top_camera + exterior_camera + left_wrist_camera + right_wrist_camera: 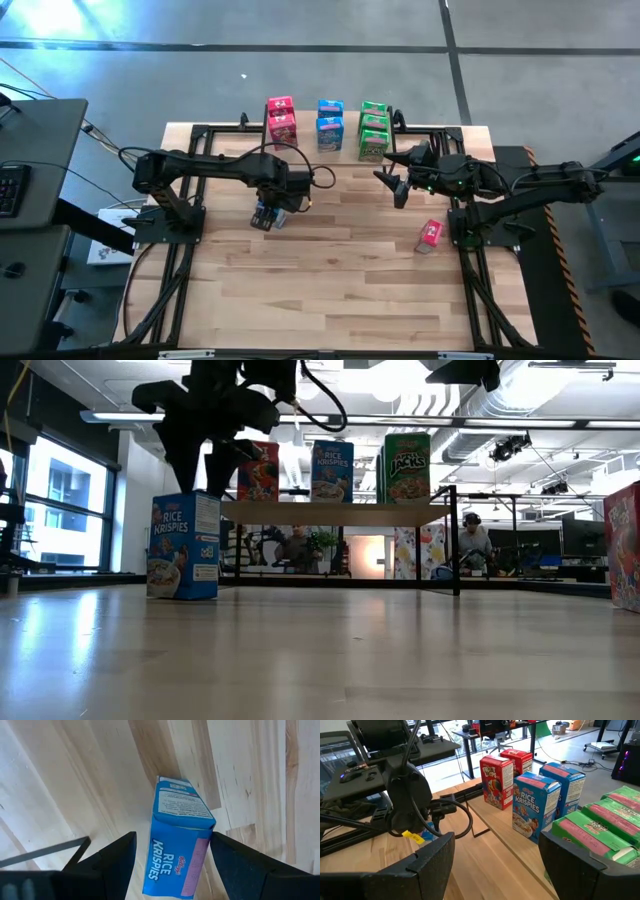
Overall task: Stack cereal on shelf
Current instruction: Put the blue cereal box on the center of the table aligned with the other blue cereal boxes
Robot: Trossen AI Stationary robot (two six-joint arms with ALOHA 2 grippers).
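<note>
A blue Rice Krispies cereal box (pixel 185 546) stands upright on its bottom on the table, left of centre (pixel 264 216). My left gripper (pixel 174 857) points down over it, open, one finger on either side of its top. The shelf (pixel 335 512) stands at the far edge with red-pink (pixel 281 120), blue (pixel 330 125) and green (pixel 373 130) cereal boxes upright on it. Another red-pink box (pixel 430 233) stands upright on the table at the right. My right gripper (pixel 398 184) hangs open in the air right of centre, aimed toward the shelf. My left gripper comes from above, its fingers on either side of the blue box's top end (pixel 182 805). A gap shows beside one finger (pixel 117 857). Whether the other finger (pixel 235 860) touches the box's side I cannot tell. The box stands upright on the table.
The black frames of both arms run along the table's left and right sides (pixel 170 215). Bare wood lies between the shelf and the near edge (pixel 340 290). A desk with a keyboard (pixel 30 170) stands left of the table. People sit in the room behind (pixel 470 540).
</note>
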